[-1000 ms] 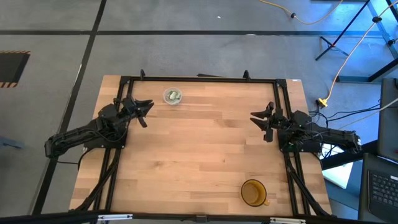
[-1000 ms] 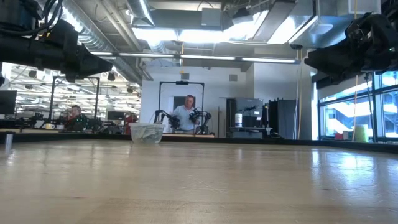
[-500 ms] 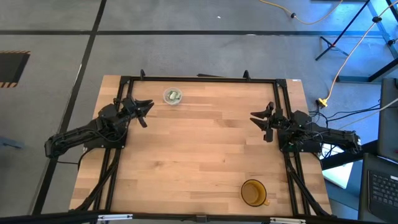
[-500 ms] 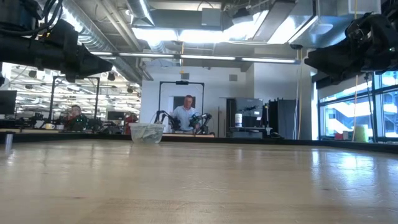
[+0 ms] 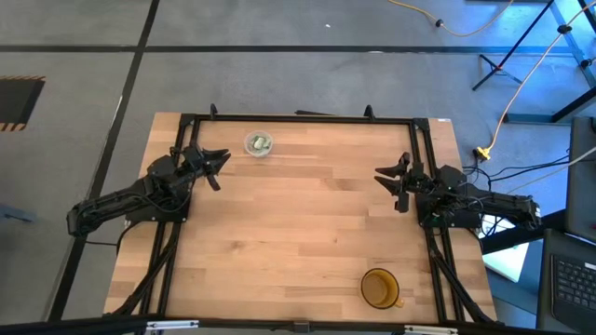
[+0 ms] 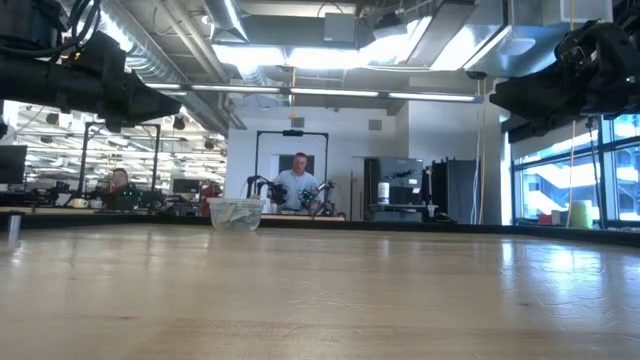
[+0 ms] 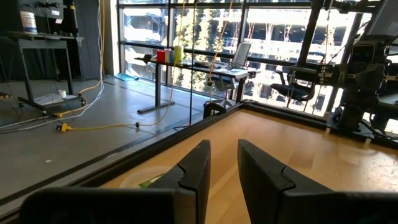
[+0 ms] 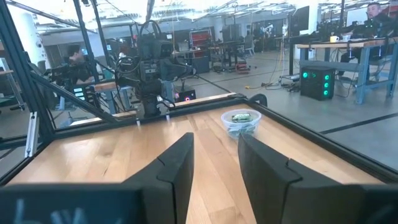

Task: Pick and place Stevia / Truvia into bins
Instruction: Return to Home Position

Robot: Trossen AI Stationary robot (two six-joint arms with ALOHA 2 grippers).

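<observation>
Several green-white sachets [image 8: 241, 117], perhaps crumpled, occupy the clear cup [image 8: 239, 129]; left hand [image 7: 222, 149], right hand [image 8: 216, 143] narrowly parted.

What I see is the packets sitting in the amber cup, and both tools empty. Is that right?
Not quite. The packets sit in the clear cup, not the amber cup, as the high view shows. The rest stands: the left tool and the right tool are both empty.
</observation>
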